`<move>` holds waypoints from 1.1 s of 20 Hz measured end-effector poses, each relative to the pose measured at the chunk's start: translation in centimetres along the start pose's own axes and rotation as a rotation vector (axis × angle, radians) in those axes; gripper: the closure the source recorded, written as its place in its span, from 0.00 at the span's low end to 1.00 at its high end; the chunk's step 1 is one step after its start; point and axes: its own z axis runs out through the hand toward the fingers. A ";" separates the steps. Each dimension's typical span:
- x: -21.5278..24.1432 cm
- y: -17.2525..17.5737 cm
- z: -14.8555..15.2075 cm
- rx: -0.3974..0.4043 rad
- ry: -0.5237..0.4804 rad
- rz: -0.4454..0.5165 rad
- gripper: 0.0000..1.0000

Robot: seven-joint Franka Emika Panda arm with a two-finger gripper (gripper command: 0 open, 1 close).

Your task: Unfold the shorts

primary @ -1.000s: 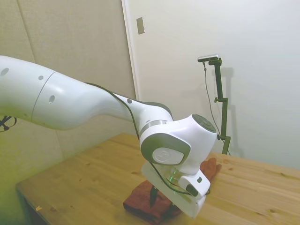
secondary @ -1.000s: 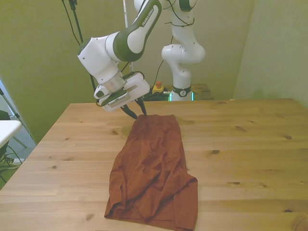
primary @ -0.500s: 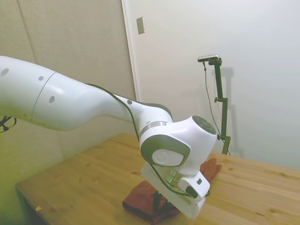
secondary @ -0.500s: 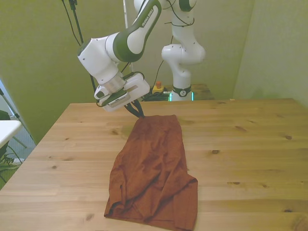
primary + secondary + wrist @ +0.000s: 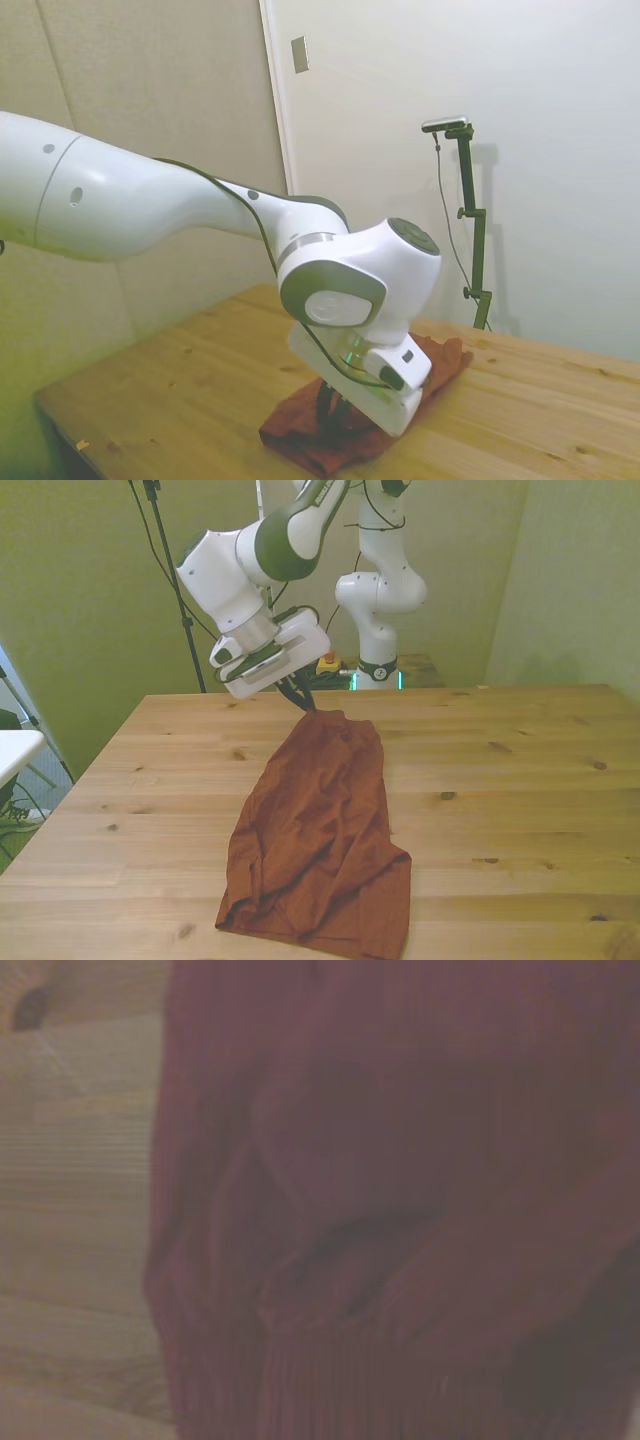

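On the wooden desk (image 5: 520, 780) lie the shorts (image 5: 320, 830), a soft rust-red cloth, long and rumpled with loose folds, running from the far side toward the near edge; its far corner is lifted to a small peak, pinched between the dark fingers of the end effector (image 5: 305, 706), which is clenched on the cloth; up close the weave (image 5: 400, 1210) looks ribbed and creased; bare planks with dark knots spread wide on both sides of the cloth.
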 end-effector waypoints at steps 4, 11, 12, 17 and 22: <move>-2.9 -6.5 1.3 -0.009 -0.018 -0.060 1.00; -7.1 -13.4 5.0 -0.025 -0.061 -0.133 1.00; -7.7 -14.2 5.5 -0.025 -0.071 -0.145 1.00; -10.4 -17.7 8.9 -0.038 -0.106 -0.197 1.00; -12.0 -20.2 12.6 -0.076 -0.126 -0.214 0.00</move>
